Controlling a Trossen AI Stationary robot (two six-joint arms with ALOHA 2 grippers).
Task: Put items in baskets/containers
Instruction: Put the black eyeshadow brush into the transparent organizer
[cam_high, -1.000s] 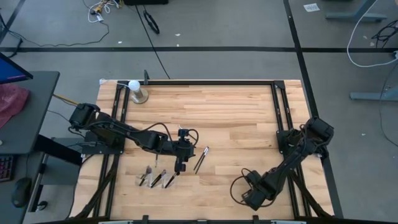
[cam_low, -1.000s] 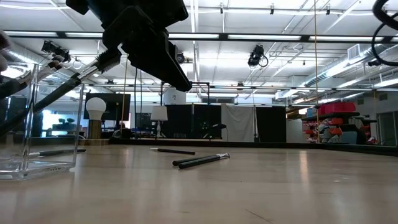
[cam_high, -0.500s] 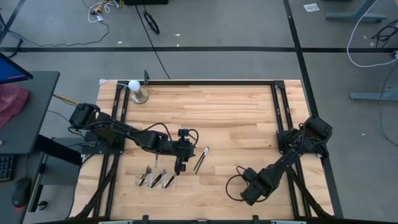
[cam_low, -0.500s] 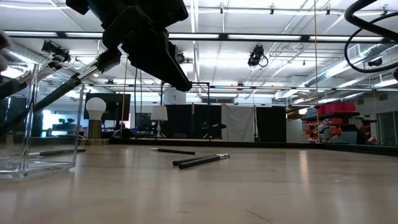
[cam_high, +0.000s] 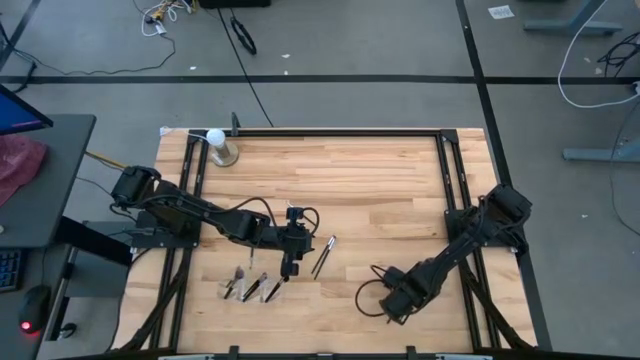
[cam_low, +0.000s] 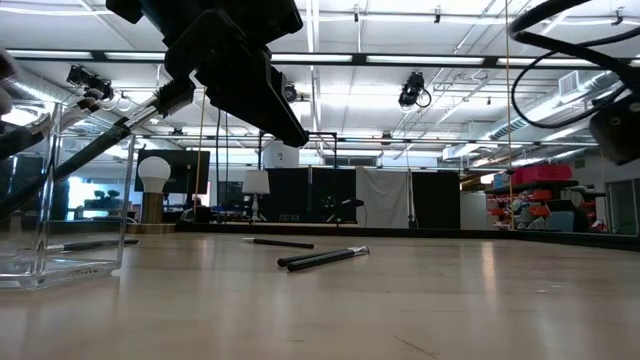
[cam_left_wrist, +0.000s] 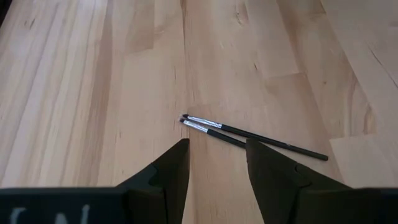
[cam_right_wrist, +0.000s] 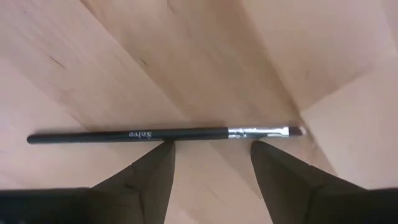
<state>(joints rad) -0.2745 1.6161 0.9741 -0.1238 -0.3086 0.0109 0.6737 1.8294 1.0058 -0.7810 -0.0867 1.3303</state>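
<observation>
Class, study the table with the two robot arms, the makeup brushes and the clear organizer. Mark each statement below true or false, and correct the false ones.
1. The left gripper hangs open, holding nothing. True.
2. Two thin dark-handled makeup brushes lie side by side on the bare wooden table. True.
3. The right gripper clamps a brush. False: its jaws are open above a single dark brush lying flat.
4. The clear plastic organizer is empty. False: brushes stand in it.

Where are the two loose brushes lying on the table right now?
In the high view the two makeup brushes lie side by side near the table's middle, just right of the left gripper and the clear organizer.
</observation>
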